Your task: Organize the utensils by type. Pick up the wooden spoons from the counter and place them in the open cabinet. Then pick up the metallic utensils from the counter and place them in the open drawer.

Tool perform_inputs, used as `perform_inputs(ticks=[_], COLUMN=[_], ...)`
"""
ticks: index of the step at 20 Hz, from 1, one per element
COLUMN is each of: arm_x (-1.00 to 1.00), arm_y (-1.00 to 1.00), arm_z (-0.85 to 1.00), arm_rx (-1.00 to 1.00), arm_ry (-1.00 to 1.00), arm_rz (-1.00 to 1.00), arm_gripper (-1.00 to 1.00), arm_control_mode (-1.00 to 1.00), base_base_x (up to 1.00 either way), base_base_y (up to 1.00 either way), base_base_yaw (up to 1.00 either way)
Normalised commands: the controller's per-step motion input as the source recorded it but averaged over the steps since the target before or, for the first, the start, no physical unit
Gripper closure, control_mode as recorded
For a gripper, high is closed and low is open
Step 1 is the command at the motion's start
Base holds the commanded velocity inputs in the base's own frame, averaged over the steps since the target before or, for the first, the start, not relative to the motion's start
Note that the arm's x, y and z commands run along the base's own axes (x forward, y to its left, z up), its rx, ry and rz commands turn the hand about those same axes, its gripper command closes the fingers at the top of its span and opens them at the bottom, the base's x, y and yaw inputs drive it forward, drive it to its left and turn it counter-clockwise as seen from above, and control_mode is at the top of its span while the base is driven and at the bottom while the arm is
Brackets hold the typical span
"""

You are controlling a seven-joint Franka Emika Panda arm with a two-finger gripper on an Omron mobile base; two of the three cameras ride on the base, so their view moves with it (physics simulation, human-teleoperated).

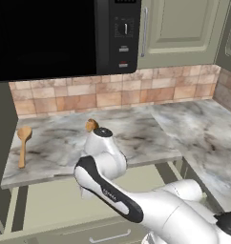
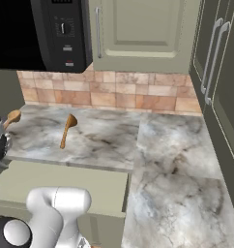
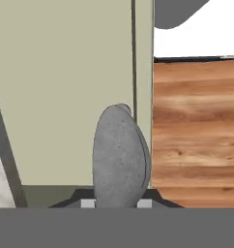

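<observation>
In the hand view, the gripper [image 3: 117, 203] has its jaws drawn close on the metal spoon [image 3: 120, 155], whose grey, finely speckled oval bowl stands up from between the dark fingertips at 6 o'clock. Behind the bowl lies the flat pale olive bottom of the open drawer [image 3: 61, 87], with wood-grain flooring to the 3 o'clock side beyond the drawer's edge.

In the left base view the arm [image 1: 108, 186], glossy white with a black band, bends down in front of the counter [image 1: 136, 133], its hand hidden below the counter edge over the drawer. One wooden spoon [image 1: 23, 143] lies at 9 o'clock on the marbled grey-white slab, round bowl toward the brown-tile backsplash [image 1: 112, 93]; the bowl of a second wooden spoon [image 1: 91, 125] peeks out just behind the arm. A black microwave [image 1: 65, 33] with a dial and small buttons hangs at 11 o'clock, beside a panelled grey-green cabinet [image 1: 179, 28] door; no lettering is legible anywhere.
</observation>
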Motion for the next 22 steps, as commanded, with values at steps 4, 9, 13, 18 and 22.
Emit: perform_inputs(ticks=[4,9,13,18,22], arm_x=[0.13,0.33,0.36,0.42,0.3], arm_y=[0.16,0.34,0.1,0.02,0.29], arm_z=[-0.67,-0.76,-0.28,-0.15,-0.77], arm_rx=[-0.07,-0.12,-0.01,0.0,-0.09], arm_ry=[0.01,0.0,0.04,0.06,0.14], arm_rz=[-0.03,-0.03,0.0,0.0,0.0], arm_gripper=[1.0,1.0,1.0,1.0,1.0], arm_control_mode=[-1.0,-1.0,-1.0,-1.0,-1.0], base_base_x=[0.0,0.0,0.0,0.0,0.0], base_base_y=[0.0,0.0,0.0,0.0,0.0], base_base_yaw=[0.0,0.0,0.0,0.0,0.0])
